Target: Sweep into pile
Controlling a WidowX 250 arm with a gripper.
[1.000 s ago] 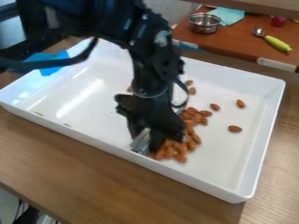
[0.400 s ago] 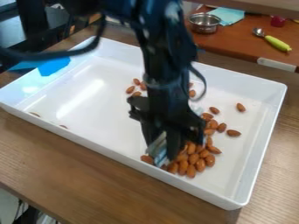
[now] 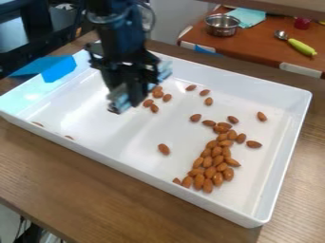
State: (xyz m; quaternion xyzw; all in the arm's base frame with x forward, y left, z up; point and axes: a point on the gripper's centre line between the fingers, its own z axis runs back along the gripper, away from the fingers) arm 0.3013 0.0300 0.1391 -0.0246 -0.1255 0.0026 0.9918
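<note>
Wood-grain surface [image 3: 95,190] carried the white tray [image 3: 287,156]. End effector [image 3: 126,97] was pinching a pale-blue sweeping tool [image 3: 119,103], its long axis running near-left to far-right. Loose almonds [image 3: 154,108] lay just right of it; the main almond pile [image 3: 217,161], well apart, lay right and nearer.

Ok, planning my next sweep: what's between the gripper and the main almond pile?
Loose almonds on the white tray, some near the gripper, per the camera view.
</note>
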